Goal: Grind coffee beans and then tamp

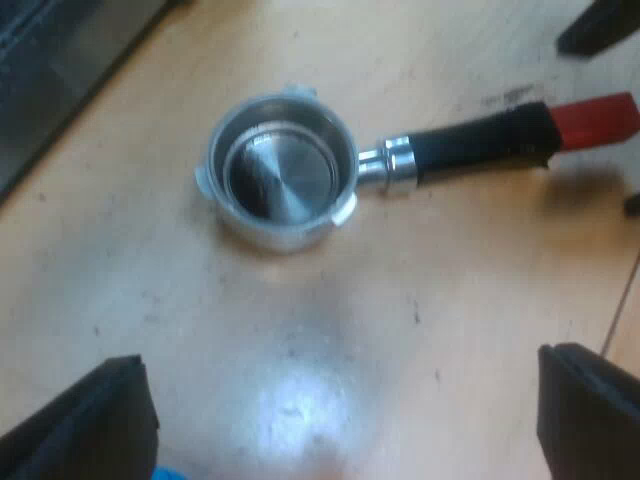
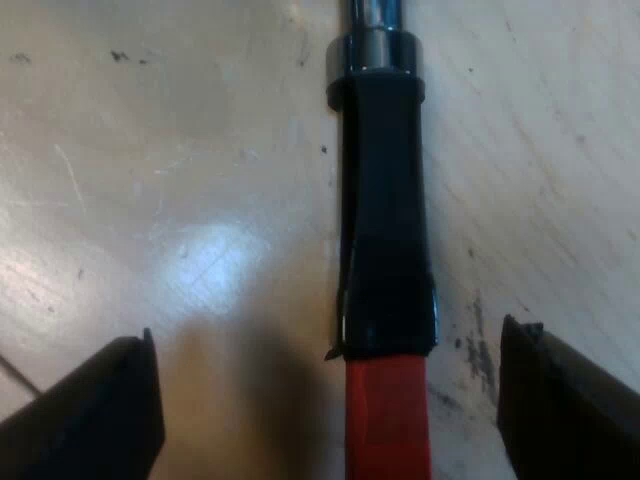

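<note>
Currently the metal holder [image 1: 283, 170] is lying loose on the bench [image 1: 120, 260], its basket showing bare metal. The left pincer [image 1: 340, 365] is hovering spread above it; the right pincer [image 2: 328, 335], also spread, is straddling the dark handle [image 2: 385, 230] without touching.

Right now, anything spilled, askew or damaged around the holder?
Nothing major. The holder lies loose on the table, basket empty. Dark specks mark the wood beside its handle, and the black sleeve's edge looks slightly frayed at the red end.
</note>
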